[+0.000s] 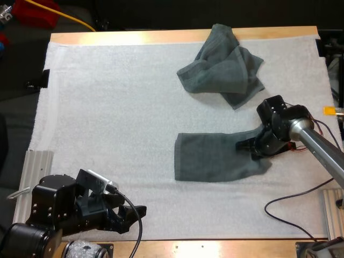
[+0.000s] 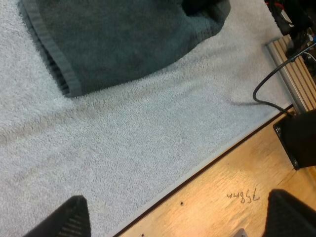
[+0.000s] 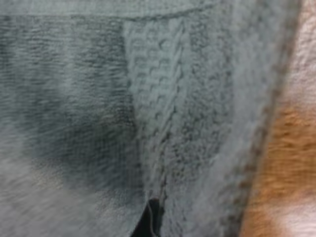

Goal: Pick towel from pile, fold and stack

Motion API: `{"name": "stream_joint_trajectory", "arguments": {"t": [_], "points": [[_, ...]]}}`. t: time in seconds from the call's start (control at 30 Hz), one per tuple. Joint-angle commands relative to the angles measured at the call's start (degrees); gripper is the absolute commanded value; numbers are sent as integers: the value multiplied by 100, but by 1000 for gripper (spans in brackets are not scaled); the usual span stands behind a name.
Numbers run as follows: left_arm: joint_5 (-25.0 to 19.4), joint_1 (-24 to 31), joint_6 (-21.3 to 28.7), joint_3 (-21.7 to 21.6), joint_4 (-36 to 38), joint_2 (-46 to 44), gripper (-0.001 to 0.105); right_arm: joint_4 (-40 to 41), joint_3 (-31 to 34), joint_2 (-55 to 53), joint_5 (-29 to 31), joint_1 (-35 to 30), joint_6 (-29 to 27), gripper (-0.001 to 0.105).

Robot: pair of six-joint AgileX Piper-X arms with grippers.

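Jaws, right gripper [image 1: 251, 148]: clenched on a raised fold at the right end of the spread towel [image 1: 215, 157].
Jaws, left gripper [image 1: 134, 210]: released, standing apart over the bare white mat [image 1: 107, 107] near the front edge of the surface [image 1: 215, 248], holding nothing.
Spread towel: lies flat mid-mat, long axis running left to right; its left end is free.
Key relation: that free end lies forward and to the right of the left gripper, the nearer arm to it.
Crumpled towel [image 1: 223, 67]: at the mat's far edge, apart from the spread towel.
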Motion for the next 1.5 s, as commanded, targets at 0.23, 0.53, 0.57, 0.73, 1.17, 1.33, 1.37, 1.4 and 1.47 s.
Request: {"name": "stream_joint_trajectory", "arguments": {"t": [0.23, 0.53, 0.57, 0.73, 1.17, 1.33, 1.37, 1.4, 1.47], "points": [[34, -15, 35, -43, -27, -35, 70, -95, -65, -292, -1194, 348, 400, 1], [34, -15, 35, -43, -27, -35, 70, -979, -65, -309, -1752, 896, 1322, 1], [34, -15, 35, -43, -27, -35, 70, -1083, -65, -309, -1752, 945, 1435, 1], [34, -15, 35, -43, -3, -35, 70, -1691, -65, -208, -1794, 1112, 2160, 1], [34, -15, 35, -43, 11, -35, 70, -2135, -65, 451, -1810, 1563, 2673, 1], [34, -15, 35, -43, 11, -35, 70, -2318, -65, 642, -1613, 1617, 2863, 1], [34, -15, 35, -43, 11, -35, 70, -2376, -65, 656, -1597, 1617, 2920, 1], [34, -15, 35, -43, 11, -35, 70, -2459, -65, 657, -1566, 1617, 2951, 1], [34, -15, 35, -43, 11, -35, 70, -2631, -65, 656, -1546, 1617, 3020, 1]]}}
